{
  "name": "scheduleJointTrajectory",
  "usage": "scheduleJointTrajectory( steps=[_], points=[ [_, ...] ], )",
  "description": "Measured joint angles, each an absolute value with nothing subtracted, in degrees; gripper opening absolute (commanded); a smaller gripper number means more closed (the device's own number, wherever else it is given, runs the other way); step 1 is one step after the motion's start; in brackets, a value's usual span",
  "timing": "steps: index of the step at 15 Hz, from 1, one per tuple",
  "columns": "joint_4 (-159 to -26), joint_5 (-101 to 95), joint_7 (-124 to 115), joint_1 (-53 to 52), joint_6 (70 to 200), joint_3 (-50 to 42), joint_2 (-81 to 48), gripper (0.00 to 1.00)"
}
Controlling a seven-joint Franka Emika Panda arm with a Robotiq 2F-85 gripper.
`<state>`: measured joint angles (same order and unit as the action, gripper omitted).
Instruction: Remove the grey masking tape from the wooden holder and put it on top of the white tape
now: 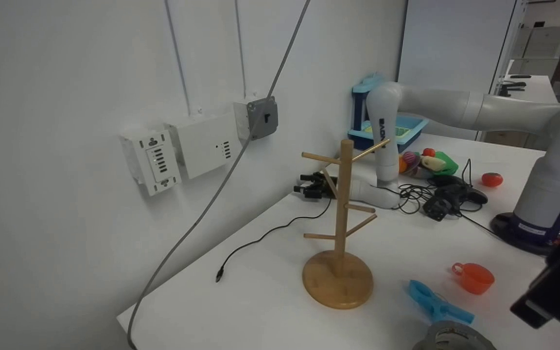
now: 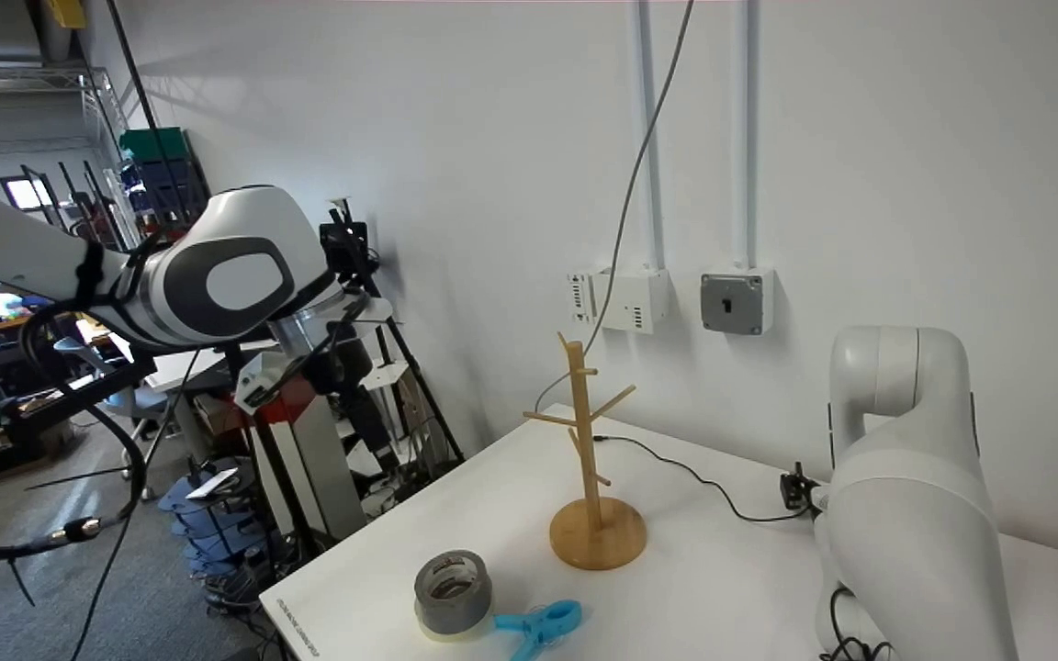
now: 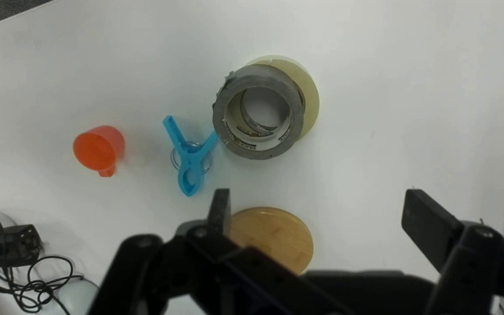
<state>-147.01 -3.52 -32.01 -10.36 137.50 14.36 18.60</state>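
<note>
The grey masking tape (image 3: 260,78) lies flat on top of the white tape (image 3: 310,94), slightly off-centre, so a pale crescent shows beneath it. The two rolls also show in an exterior view, grey (image 2: 463,606) above white (image 2: 446,635). The grey roll is cut off at the bottom edge of an exterior view (image 1: 474,335). The wooden holder (image 1: 342,209) stands upright with bare pegs, also in an exterior view (image 2: 591,441); its base (image 3: 274,236) is partly behind a finger in the wrist view. My gripper (image 3: 316,194) is open and empty, raised above the table, apart from everything.
A blue clamp (image 3: 190,159) lies beside the rolls. An orange cup (image 3: 99,148) lies beyond it. Black cables and a dark device (image 1: 447,197) lie near a second white arm (image 1: 537,194). A thin black cable (image 1: 270,233) runs behind the holder.
</note>
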Motion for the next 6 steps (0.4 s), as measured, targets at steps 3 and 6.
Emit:
scheduleJointTrajectory(
  steps=[3, 6],
  points=[
    [-147.26, -3.51, -32.02, -10.35, 137.54, 14.36, 18.89, 1.0],
    [-147.26, -3.51, -32.02, -10.34, 137.54, 14.36, 18.89, 1.0]
  ],
)
